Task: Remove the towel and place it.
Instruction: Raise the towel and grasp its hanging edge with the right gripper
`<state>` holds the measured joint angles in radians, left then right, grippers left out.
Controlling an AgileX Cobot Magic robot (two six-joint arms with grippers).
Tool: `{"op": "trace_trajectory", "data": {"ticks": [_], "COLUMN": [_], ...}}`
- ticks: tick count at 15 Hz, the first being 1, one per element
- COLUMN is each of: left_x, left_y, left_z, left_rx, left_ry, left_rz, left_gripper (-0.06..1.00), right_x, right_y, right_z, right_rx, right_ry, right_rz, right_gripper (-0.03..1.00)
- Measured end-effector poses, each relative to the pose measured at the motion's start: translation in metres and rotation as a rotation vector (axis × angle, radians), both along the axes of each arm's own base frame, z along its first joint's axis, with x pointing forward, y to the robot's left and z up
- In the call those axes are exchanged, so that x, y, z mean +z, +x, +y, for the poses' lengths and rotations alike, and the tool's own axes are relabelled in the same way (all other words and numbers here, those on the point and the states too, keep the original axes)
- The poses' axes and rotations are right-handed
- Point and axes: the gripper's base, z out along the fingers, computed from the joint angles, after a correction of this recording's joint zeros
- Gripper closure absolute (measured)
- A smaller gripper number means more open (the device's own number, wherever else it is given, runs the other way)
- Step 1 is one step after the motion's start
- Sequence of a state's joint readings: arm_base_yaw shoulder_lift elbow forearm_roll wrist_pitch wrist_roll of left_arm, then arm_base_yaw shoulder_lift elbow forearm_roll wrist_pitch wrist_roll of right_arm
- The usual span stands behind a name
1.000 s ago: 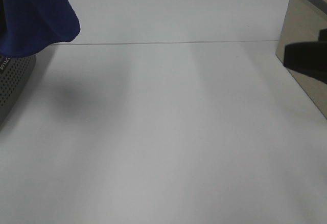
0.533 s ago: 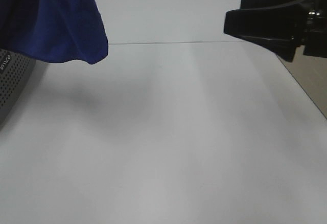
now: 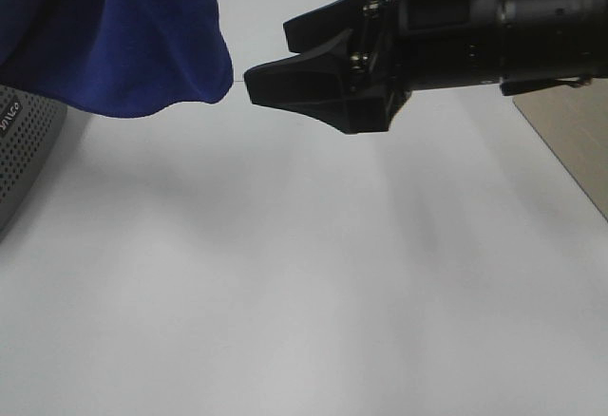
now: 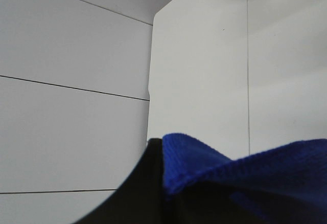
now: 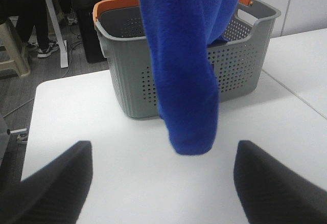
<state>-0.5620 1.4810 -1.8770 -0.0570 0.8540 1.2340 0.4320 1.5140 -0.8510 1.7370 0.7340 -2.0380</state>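
Desk [image 3: 285, 293]: white, seamed panels, running under both arms.
Towel [image 3: 123, 36]: royal-blue, bunched, hanging in the air over the desk's left side. Its lower end dangles clear of the surface.
Left gripper [image 4: 171, 201]: fingers closed on the towel's upper fold, carrying it alone.
Right gripper [image 3: 271, 55]: fingers spread wide and holding nothing, tips just beside the towel's hanging edge without touching it.
Basket [image 5: 245, 65]: grey, perforated, orange-rimmed, just behind the hanging cloth.
Risk: if the right gripper snags and tugs the cloth, the left gripper's single pinch could slip. The towel might then land crumpled on the desk — or drape back over the basket.
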Motion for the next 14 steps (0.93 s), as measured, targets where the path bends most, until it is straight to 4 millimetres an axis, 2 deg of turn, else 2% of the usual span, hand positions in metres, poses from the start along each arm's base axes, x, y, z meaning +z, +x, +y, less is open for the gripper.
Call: {"op": "trace_trajectory", "data": {"ticks": [5,6,7,8,10,12,14], "left_x": [0.000,0.000,0.000,0.000,0.000,0.000,0.000], "left_y": [-0.001,-0.001,-0.001,-0.001,-0.001,-0.001,-0.001], "left_z": [-0.001,-0.001,-0.001,-0.001,-0.001,-0.001,-0.001], "left_rx": [-0.012,-0.012,-0.012,-0.012,-0.012,-0.012,-0.012], "left_ry": [-0.019,-0.019,-0.019,-0.019,-0.019,-0.019,-0.019], "left_rz": [0.012,0.012,0.012,0.012,0.012,0.012,0.012], "left_gripper": [0.94,0.94,0.94,0.94,0.94,0.94,0.94], "right_x": [-0.010,-0.011,-0.013,-0.014,-0.015,-0.015,-0.015], "right_y": [0.029,0.030,0.028,0.024,0.018,0.019,0.019], "right_z": [0.025,0.028,0.046,0.054,0.062,0.061,0.061], "right_rx": [0.060,0.075,0.138,0.167,0.194,0.183,0.177], "right_ry": [0.014,0.020,0.032,0.031,0.024,0.019,0.021], "right_rz": [0.013,0.016,0.014,0.009,0.003,0.001,0.018], "right_gripper": [0.26,0.26,0.28,0.28,0.30,0.39,0.55]}}
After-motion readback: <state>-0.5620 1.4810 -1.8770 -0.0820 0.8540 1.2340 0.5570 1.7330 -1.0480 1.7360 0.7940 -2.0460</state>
